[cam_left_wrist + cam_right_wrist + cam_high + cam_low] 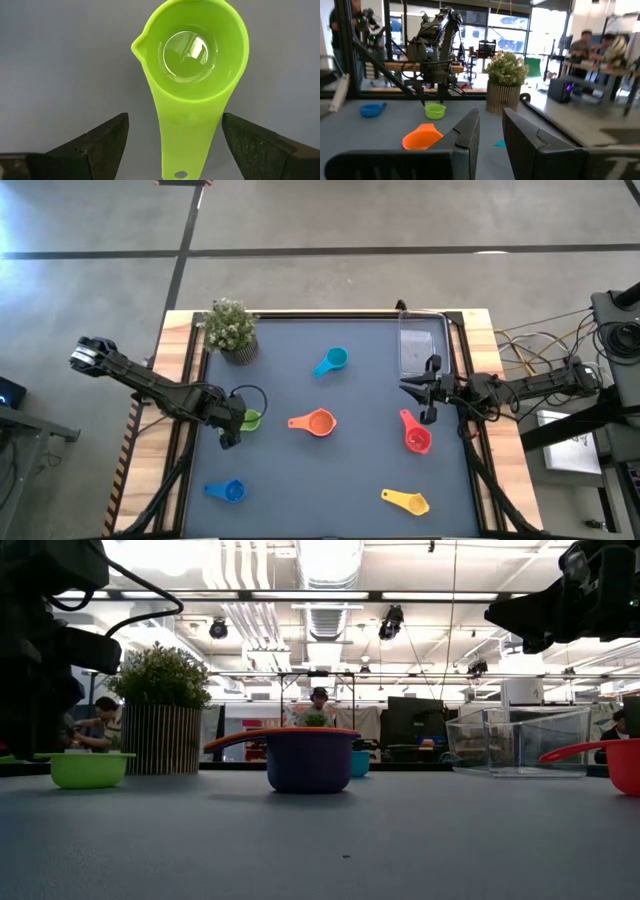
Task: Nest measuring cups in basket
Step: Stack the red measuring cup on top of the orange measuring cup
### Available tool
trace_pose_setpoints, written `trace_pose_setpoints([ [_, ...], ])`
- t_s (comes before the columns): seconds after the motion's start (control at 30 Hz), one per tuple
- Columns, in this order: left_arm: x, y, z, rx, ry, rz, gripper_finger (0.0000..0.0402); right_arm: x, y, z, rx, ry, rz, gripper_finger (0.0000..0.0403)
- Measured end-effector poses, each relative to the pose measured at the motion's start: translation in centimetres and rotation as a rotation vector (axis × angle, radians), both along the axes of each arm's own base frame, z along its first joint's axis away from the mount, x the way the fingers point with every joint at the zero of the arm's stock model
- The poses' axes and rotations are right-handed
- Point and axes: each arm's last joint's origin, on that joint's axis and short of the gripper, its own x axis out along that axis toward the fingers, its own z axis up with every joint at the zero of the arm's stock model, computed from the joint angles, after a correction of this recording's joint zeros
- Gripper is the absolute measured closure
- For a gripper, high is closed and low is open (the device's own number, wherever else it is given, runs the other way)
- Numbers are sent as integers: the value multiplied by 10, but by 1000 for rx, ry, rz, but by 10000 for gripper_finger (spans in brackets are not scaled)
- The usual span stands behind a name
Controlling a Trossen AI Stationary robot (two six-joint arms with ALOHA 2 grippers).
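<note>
Your left gripper (232, 430) hangs over the green cup (250, 420) at the left of the table (350, 480), jaws spread wide with the cup's handle between them, not touching it. Your right gripper (424, 393) waits beside the clear basket (422, 345), jaws nearly together and holding nothing. The basket sits at the far right corner. The orange cup (315, 423) lies mid-table, light blue cup (332, 361) beyond it, red cup (415, 434) and yellow cup (407, 501) to the right, blue cup (227, 491) near left. A potted plant (230, 330) stands far left.
</note>
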Motion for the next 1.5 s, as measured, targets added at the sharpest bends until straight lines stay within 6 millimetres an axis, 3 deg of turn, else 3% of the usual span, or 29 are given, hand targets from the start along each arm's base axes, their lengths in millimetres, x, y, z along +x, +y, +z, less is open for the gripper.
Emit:
trace_pose_setpoints([
  [0.13, 1, -1, 1, -4, -13, 0, 100, 0, 0, 2, -20, -21, -2, 330],
  [0.33, 7, -2, 9, 10, -53, -25, 109, -1, 0, 3, 189, -63, 20, 330],
  [0.43, 11, -3, 19, 32, -97, -38, 120, 0, 0, 7, 188, -61, 20, 330],
  [0.63, 26, -4, 42, 128, -283, -89, 139, 11, 1, 47, 216, 133, 1, 330],
  [0.87, 46, -8, 61, 225, -656, -153, 152, 29, 5, 81, 264, 446, -42, 330],
  [1.0, 59, -12, 68, 270, -846, -179, 157, 43, 13, 77, 304, 611, -62, 330],
  [1.17, 66, -14, 60, 320, -986, -200, 161, 55, 26, 49, 385, 833, -110, 330],
  [1.37, 63, -12, 43, 345, -1125, -167, 166, 51, 39, 28, 482, 1004, -206, 330],
  [1.5, 59, -11, 36, 368, -1188, -175, 167, 45, 45, 30, 542, 1011, -222, 330],
])
